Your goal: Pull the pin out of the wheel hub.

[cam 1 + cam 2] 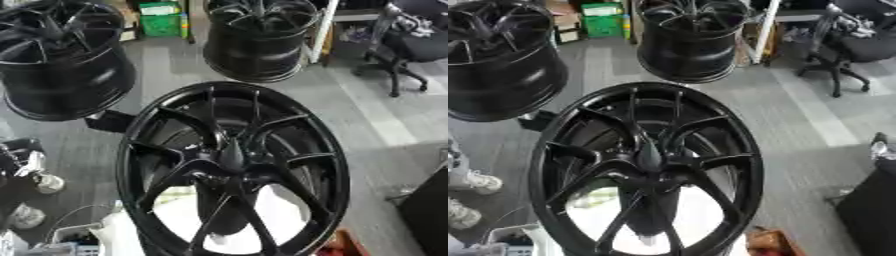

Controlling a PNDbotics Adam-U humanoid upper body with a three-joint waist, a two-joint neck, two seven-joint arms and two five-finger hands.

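Big black wheel [234,170] fills the middle of both views, face up toward the camera, slightly tilted, thin spokes running from the rim into the centre hub [232,159]. A dark cone-shaped piece stands up from the hub centre (could be the pin [233,152], hard to tell, all black on black). It sits in the hub, nothing touching it.

Neither robot hand shows in either view, so whether they are open, closed or gripping anything can't be said.

Through the lower spokes: a pale white surface [179,220] under the wheel and a dark post [647,210] running down below the hub.

Two more black wheels behind, well apart from the main one: one at upper left [61,60], lying on its side, and one at top centre [258,40], held up above the grey floor [367,115]. Green box [160,20] between them at the far edge. Black office chair [859,45] at upper right. White shoes [470,182] at the left edge (a person standing there, not touching anything). Something orange-brown [767,242] at the bottom edge, beside the wheel's rim.
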